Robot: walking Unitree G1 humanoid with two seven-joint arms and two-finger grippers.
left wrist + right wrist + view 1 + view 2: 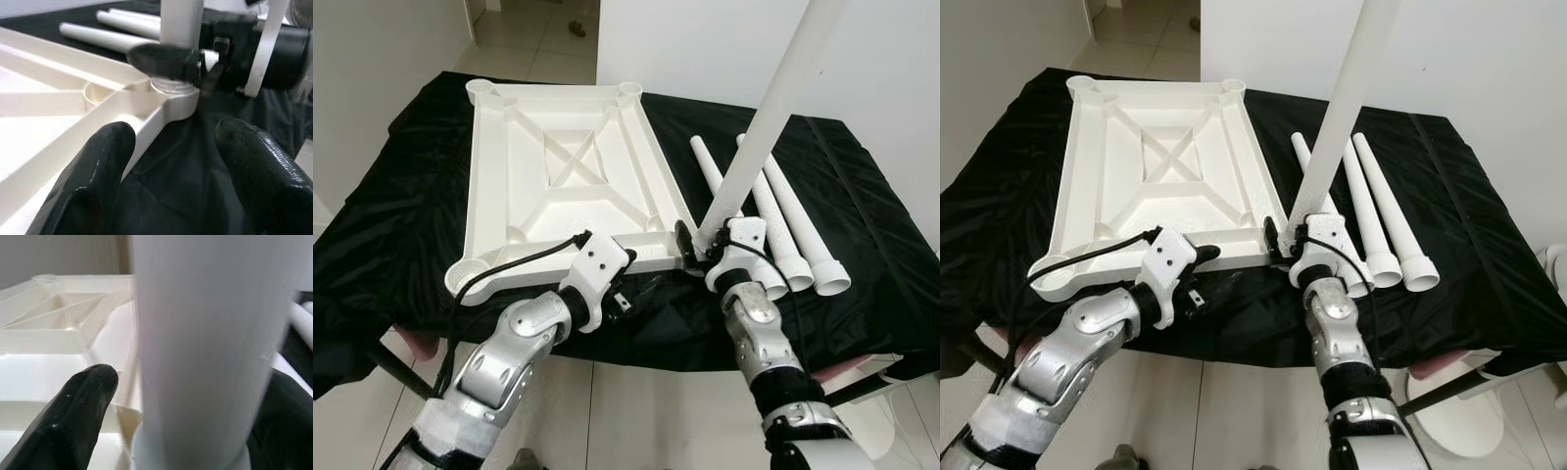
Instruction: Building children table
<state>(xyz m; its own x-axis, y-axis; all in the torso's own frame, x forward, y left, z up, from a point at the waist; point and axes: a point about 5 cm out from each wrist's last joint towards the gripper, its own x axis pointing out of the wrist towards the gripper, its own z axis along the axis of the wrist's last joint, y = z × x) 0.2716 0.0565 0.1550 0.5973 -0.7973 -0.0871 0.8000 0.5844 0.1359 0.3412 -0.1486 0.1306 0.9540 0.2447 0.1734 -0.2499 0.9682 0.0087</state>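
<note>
Right gripper (697, 245) is open around one upright leg (773, 117) at the near-right corner socket of the inverted tabletop (558, 166); left gripper (597, 257) is open, straddling the tabletop's near edge; three spare legs (783, 215) lie alongside on the black cloth (401, 225).

Low surface draped in a black cloth (401, 206), folds and creases across it; cloth hangs over the near edge. Tiled floor (533, 39) beyond the far edge.

White plastic tabletop (558, 166) lies upside down on the cloth, ribbed underside up, occupying the left and middle of the surface. Round leg sockets at its corners; two far ones sit close to the far edge. Its near side runs along the near edge.

Three loose white legs (783, 211) lie side by side on the cloth toward the right edge, just beside the tabletop, flared ends pointing to the near edge.
</note>
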